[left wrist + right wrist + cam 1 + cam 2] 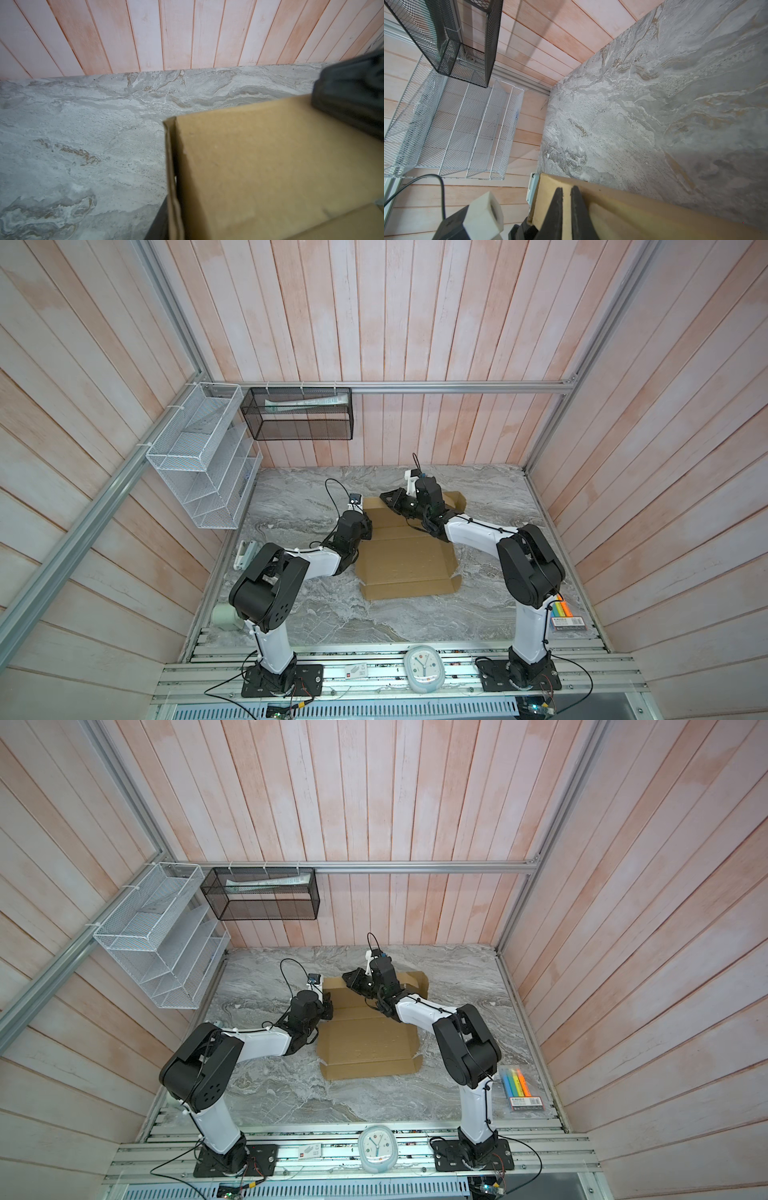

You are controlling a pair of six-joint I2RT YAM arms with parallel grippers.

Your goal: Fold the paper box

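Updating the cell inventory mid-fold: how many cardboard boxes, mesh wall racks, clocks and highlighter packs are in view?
paper box: 1
mesh wall racks: 2 (white rack, black rack)
clock: 1
highlighter pack: 1
Total: 5

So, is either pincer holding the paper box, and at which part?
Cannot be told. The left pincer sits at the left edge of the paper box; the right pincer, shut, lies against its far flap.

One paper box (405, 560) sits by two grippers, the left gripper (367, 526) and the right gripper (385, 499), on one worktop (291, 506). Beyond them hang two wire baskets: one white basket (187, 448), one black basket (299, 433). One clock (424, 668), one marker pack (521, 1090).
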